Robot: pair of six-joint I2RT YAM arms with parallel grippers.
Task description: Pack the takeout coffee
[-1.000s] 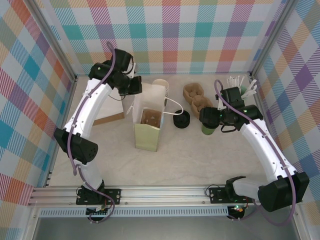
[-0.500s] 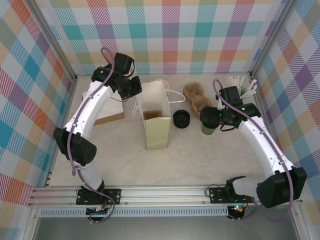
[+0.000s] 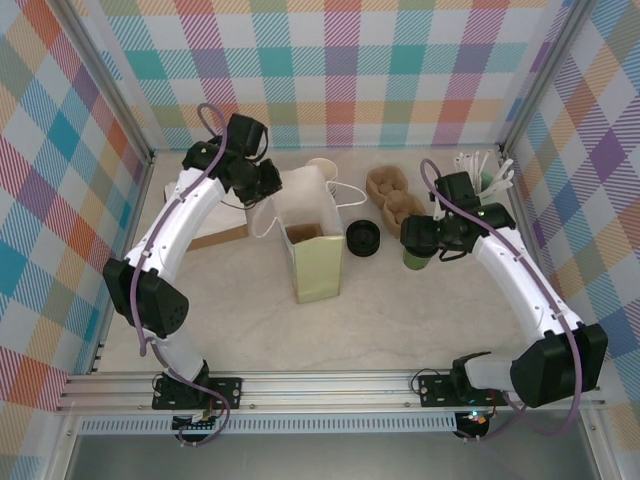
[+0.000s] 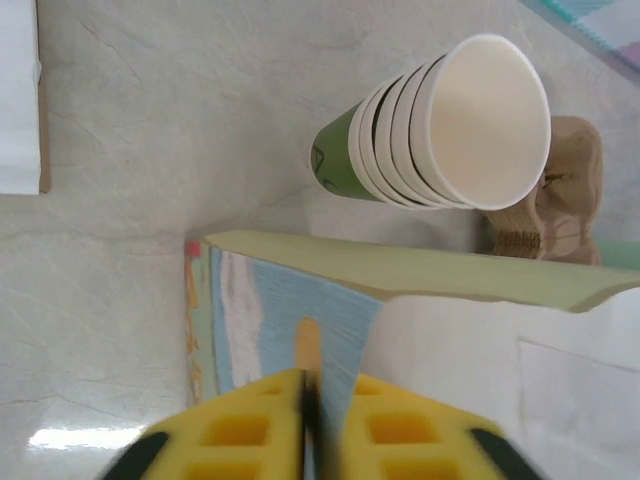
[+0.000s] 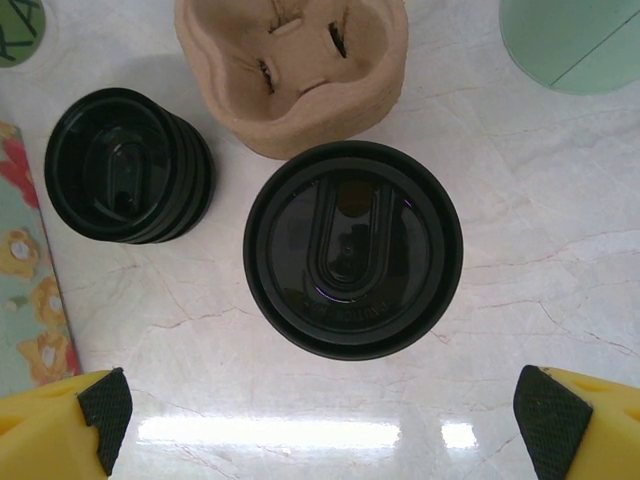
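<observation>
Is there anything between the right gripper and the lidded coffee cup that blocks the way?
Nothing visible does. The open right gripper hovers above the lidded cup with a free path down. The stack of lids and the cardboard carrier stand beside the cup, not over it.

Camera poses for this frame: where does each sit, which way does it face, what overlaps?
Top external: above and behind the bases, looking down at the table; both arms, left gripper, right gripper.
Left wrist: on the left arm, looking along its fingers past the paper bag rim to the stack of cups.
Right wrist: straight down on the lidded cup, between its open fingers.
Shared: the paper bag, all three.
</observation>
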